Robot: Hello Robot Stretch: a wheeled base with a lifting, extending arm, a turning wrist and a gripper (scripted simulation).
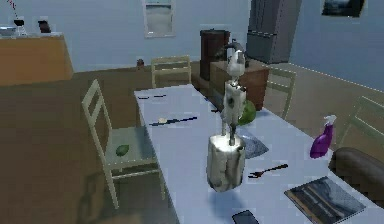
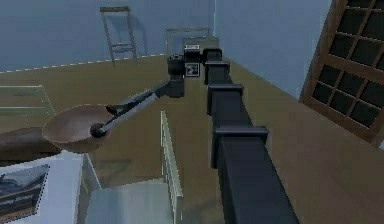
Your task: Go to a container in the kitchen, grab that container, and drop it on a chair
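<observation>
A brown bowl [image 2: 76, 127] hangs at the far end of my gripper [image 2: 100, 128], above the floor and clear of every surface, so the gripper holds it. The arm [image 2: 235, 130] stretches out from the bottom edge. Just below the bowl and to its right stands a pale chair [image 2: 168, 160], its seat [image 2: 130, 200] near the bottom edge. Whether the bowl is over the seat I cannot tell. In the forward view, pale chairs [image 1: 112, 135] ring a light blue dining table [image 1: 195, 150].
The table corner [image 2: 35, 190] with a dark mat sits at the arm side view's lower left, a dark brown rounded thing [image 2: 18, 146] beside it. On the table stand a tall statue [image 1: 229, 135] and a purple spray bottle [image 1: 322, 138]. A dark-paned door [image 2: 355, 60] is at the right.
</observation>
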